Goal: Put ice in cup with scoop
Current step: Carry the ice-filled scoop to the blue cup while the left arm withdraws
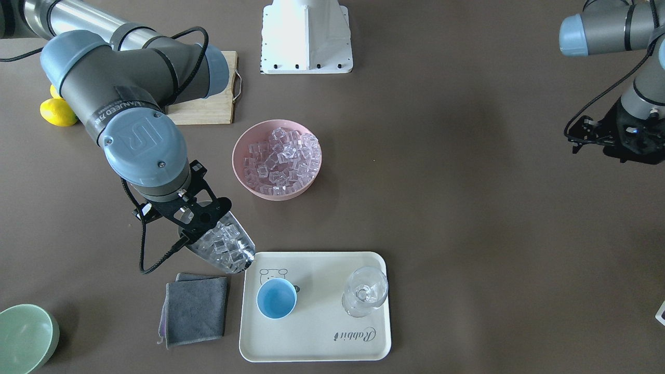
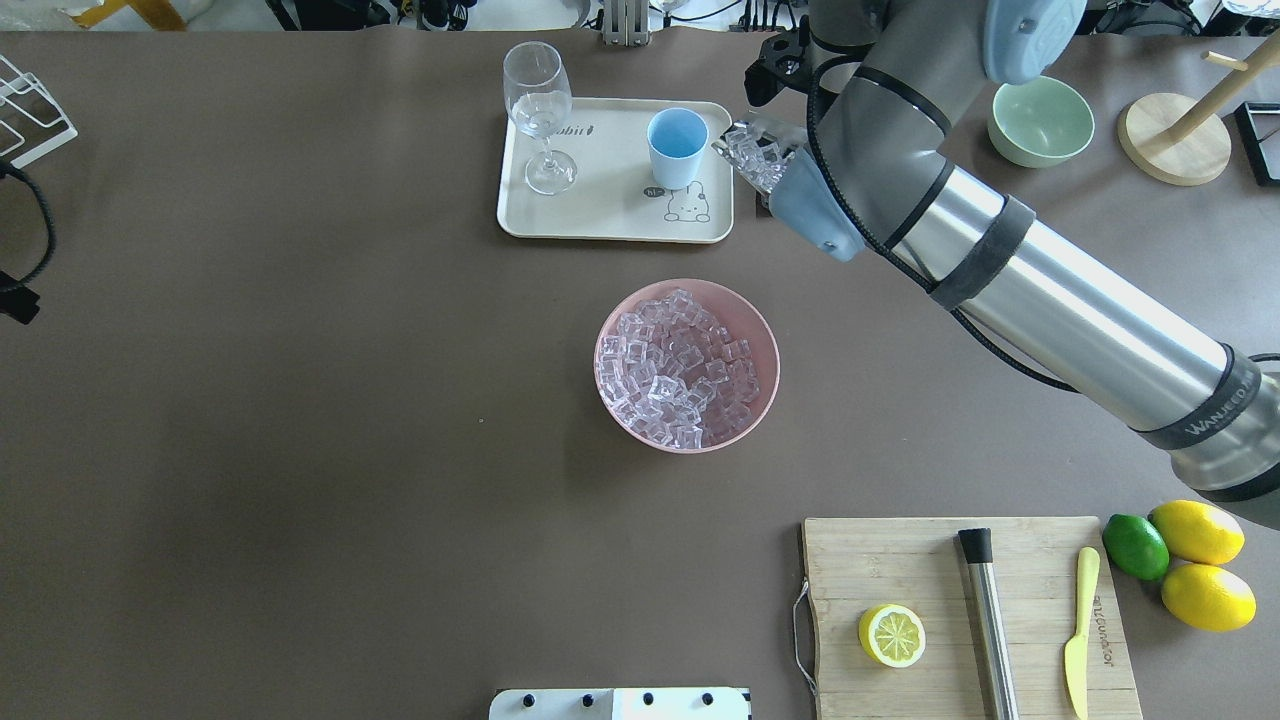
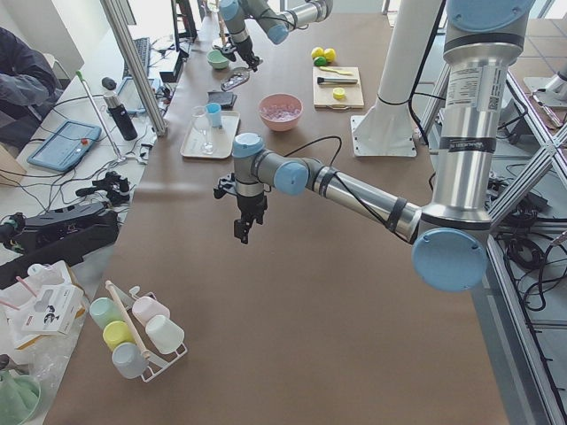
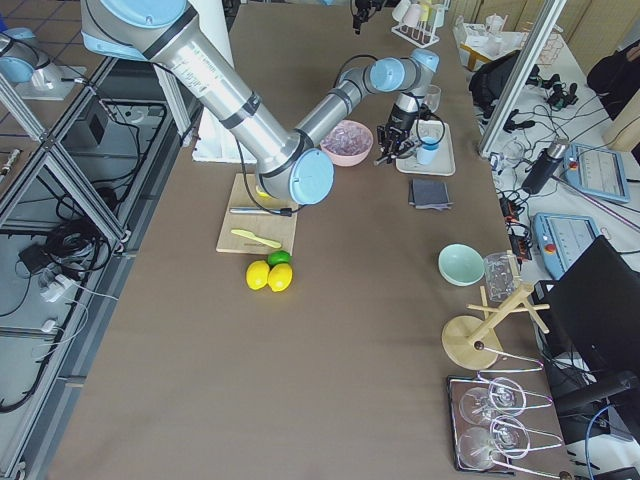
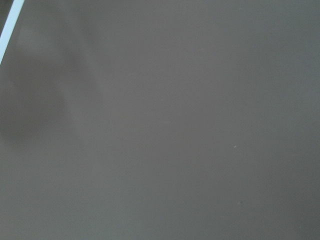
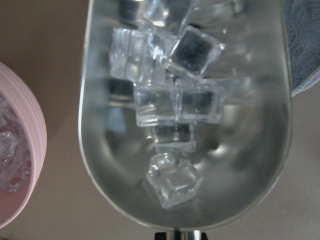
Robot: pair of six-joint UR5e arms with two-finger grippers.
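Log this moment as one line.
step: carry ice to cup | right gripper: jaws shut on scoop, ice loaded, at tray edge, short of cup | cup: empty | left gripper: over table

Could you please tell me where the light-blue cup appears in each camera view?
Front-facing: cup lower centre, on the cream tray.
Overhead: cup top centre.
Exterior left: cup upper left.
Exterior right: cup upper centre-right.
Left wrist: not in it.
Right wrist: not in it.
Shared landmark: the tray under it, beside the stemmed glass.
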